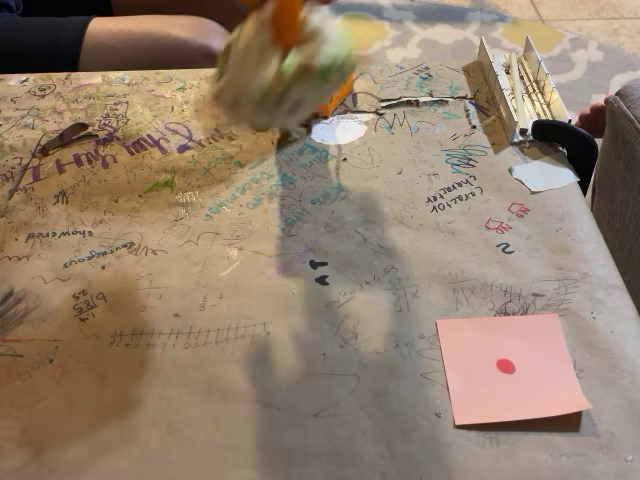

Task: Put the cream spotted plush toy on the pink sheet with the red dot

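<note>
The pink sheet with the red dot (512, 368) lies flat at the near right of the scribbled surface (200, 300). Well apart, at the far edge, the cream spotted plush toy (283, 62) hangs blurred beneath an orange gripper (288, 20); whether its fingers clasp it, I cannot tell.

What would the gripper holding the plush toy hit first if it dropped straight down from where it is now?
Probably the scribbled table near the white paper scrap. The blurred cream spotted plush toy hangs at the gripper, far from the pink sheet; depth is unclear.
</note>
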Action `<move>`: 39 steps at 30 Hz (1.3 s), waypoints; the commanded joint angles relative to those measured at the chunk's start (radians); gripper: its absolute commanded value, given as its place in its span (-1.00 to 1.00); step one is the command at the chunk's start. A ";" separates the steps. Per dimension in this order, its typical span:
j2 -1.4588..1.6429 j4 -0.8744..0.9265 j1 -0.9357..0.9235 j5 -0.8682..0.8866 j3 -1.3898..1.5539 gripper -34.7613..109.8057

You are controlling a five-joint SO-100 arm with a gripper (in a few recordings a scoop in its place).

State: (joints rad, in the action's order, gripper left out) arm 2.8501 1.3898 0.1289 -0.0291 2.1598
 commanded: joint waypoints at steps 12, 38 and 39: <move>0.466 0.359 0.367 -0.005 -0.537 -0.52; -0.983 0.005 0.301 -0.021 -0.749 0.00; -0.776 -0.146 0.313 -0.058 -0.494 0.01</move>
State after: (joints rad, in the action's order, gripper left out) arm 2.3639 1.1551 0.4080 -0.0092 1.7334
